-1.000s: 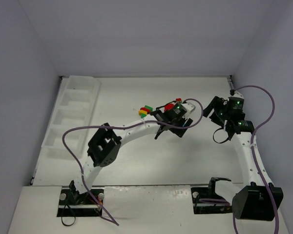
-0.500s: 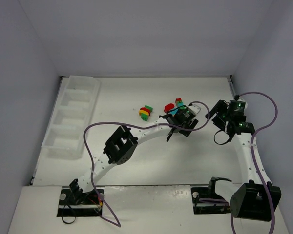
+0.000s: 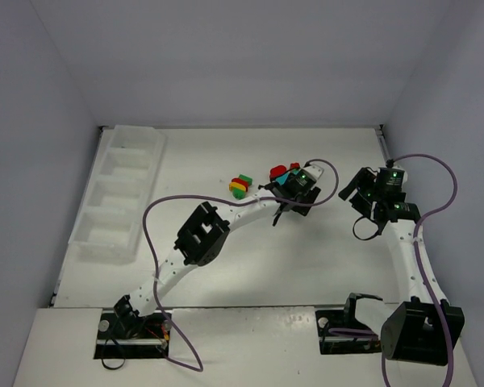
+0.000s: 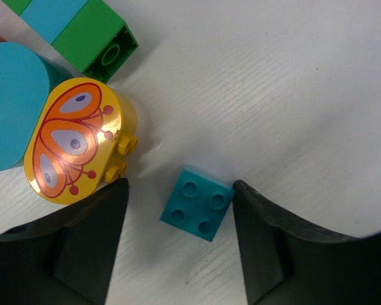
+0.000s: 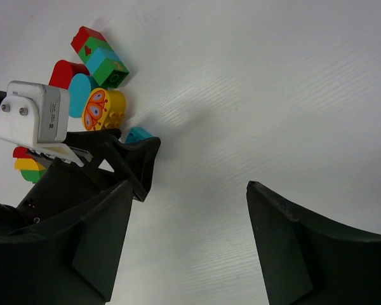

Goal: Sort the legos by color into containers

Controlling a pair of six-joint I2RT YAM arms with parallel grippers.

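Note:
A small teal four-stud brick [image 4: 197, 203] lies flat on the table between the fingers of my left gripper [image 4: 180, 185], which is open. The right finger touches its corner; the left finger stands apart. Beside it lie a yellow rounded piece with an orange butterfly [image 4: 73, 140], a teal round piece [image 4: 13, 114] and a green and blue clump [image 4: 101, 38]. In the top view my left gripper [image 3: 290, 192] is at this cluster [image 3: 282, 172]. A yellow, red and green clump [image 3: 240, 185] lies to the left. My right gripper [image 5: 190, 187] is open and empty, right of the cluster [image 3: 359, 189].
The long translucent tray [image 3: 117, 193] with its row of compartments lies along the left wall, far from both grippers. In the right wrist view the left gripper's white camera box [image 5: 32, 121] and fingers cover part of the bricks. The side walls stand close on both sides.
My left arm has come down and its gripper has settled over the teal brick. The right gripper has shifted slightly toward the near edge of the table and right.

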